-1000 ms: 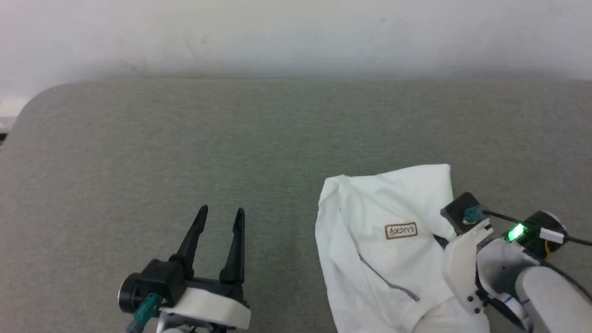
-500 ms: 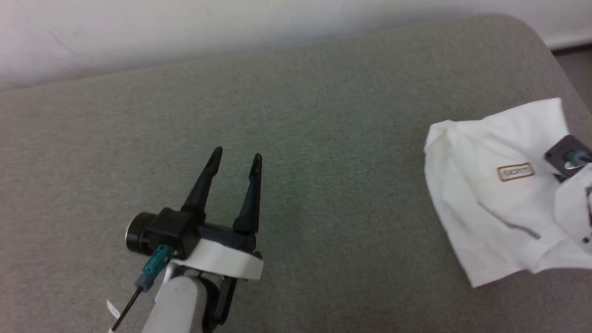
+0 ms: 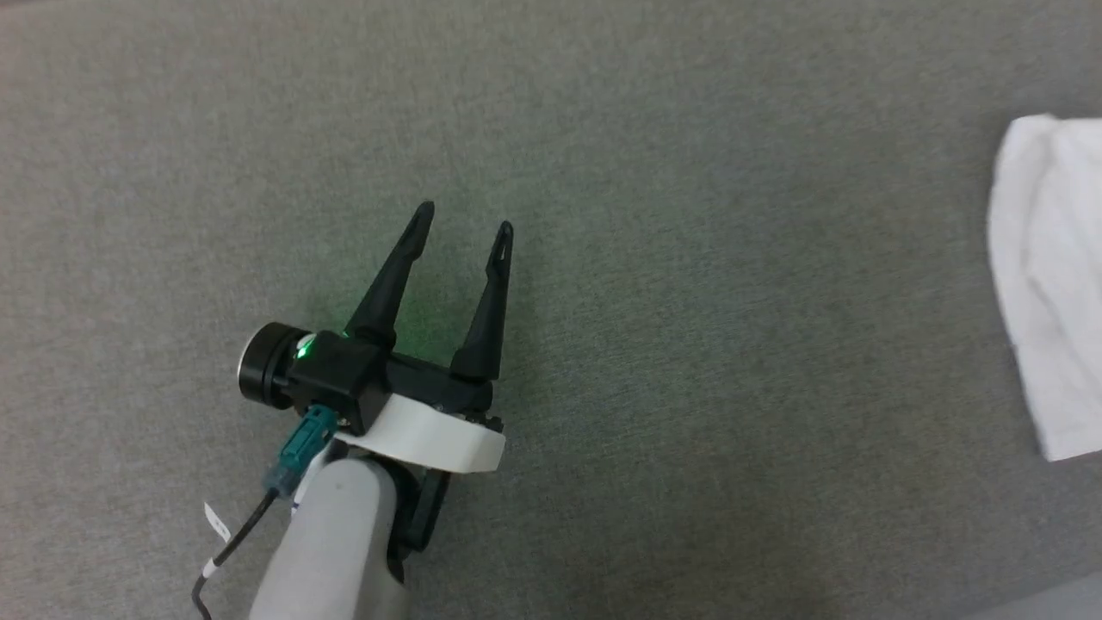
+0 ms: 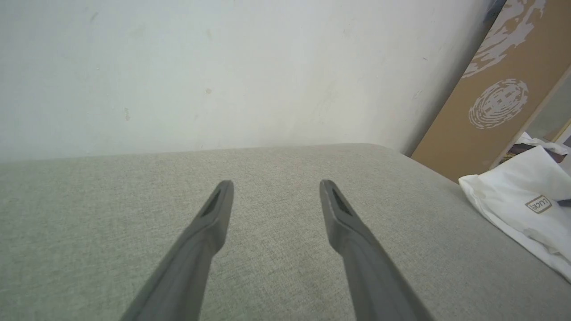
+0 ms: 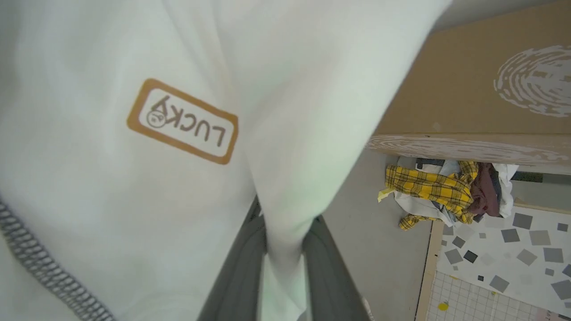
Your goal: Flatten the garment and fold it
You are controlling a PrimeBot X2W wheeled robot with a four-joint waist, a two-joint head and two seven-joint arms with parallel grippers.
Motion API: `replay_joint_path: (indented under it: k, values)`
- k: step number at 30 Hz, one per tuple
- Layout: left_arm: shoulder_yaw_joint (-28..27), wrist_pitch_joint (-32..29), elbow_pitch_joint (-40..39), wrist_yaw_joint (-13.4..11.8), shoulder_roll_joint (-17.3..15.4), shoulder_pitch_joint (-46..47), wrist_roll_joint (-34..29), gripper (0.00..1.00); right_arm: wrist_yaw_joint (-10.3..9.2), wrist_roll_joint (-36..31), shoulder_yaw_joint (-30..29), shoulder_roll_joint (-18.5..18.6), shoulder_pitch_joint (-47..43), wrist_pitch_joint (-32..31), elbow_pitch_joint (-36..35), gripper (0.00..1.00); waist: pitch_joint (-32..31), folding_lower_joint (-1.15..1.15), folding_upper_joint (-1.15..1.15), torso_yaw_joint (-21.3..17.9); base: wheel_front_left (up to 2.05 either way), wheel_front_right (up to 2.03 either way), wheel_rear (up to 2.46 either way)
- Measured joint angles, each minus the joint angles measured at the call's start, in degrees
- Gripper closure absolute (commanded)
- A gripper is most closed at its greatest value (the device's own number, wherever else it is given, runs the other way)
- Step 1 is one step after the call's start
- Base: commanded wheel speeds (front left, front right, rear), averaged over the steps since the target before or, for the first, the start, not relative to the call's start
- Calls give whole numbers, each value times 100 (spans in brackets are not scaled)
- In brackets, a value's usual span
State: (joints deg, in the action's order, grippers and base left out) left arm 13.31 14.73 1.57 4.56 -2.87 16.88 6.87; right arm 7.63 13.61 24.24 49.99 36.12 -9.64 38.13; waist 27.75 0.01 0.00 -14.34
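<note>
The garment (image 3: 1046,284) is a white top lying bunched at the right edge of the grey padded table (image 3: 689,258). It also shows at the right of the left wrist view, garment (image 4: 517,200), with a brown-rimmed label. In the right wrist view the garment (image 5: 111,156) hangs close to the lens with grey zigzag stitching at lower left. My right gripper (image 5: 283,232) is shut on a fold of the white fabric, pinched between its two fingers. My left gripper (image 3: 465,220) hovers open over bare table, well left of the garment, nothing between its fingers (image 4: 214,214).
A white wall (image 4: 223,67) backs the table. A brown cardboard box (image 5: 482,89) stands past the table's right end. On the floor there lies a yellow checked cloth (image 5: 428,187) beside a tiled mat (image 5: 513,249).
The head camera has swung right and downward, and the garment was carried to the right edge of its view. The left gripper stays open, the right one stays shut on the garment.
</note>
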Motion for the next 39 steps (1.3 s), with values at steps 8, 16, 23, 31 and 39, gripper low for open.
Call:
replay_joint_path:
  k: [8, 16, 23, 31, 39]
  values:
    - [30, 0, 18, 0, 0, 64, 29, 0, -1, -4, -326, -244, 119, 643, 931, 0, 289, 0, 0, 196, 0, 0, 0]
    - [-58, 0, 102, -101, 0, -287, 177, 0, -1, -266, -108, -255, 258, 1020, 905, 0, -202, -2, 0, 332, 0, 0, 0]
    - [-347, 0, 59, -271, 2, -838, 344, 0, -1, -134, -99, -355, 358, 1179, 245, 0, -989, -3, 0, 342, 0, 0, 0]
    - [-813, -1, 160, -692, -1, -1338, 279, 0, -1, -97, -480, -904, 138, 1712, -921, 0, -1862, -4, 0, 418, 0, 0, 0]
    - [-980, 0, -46, -818, -2, -1614, 319, 0, -2, -246, -1757, -2252, -1084, 2189, -2313, 0, -2346, -2, 0, 763, 0, 0, 0]
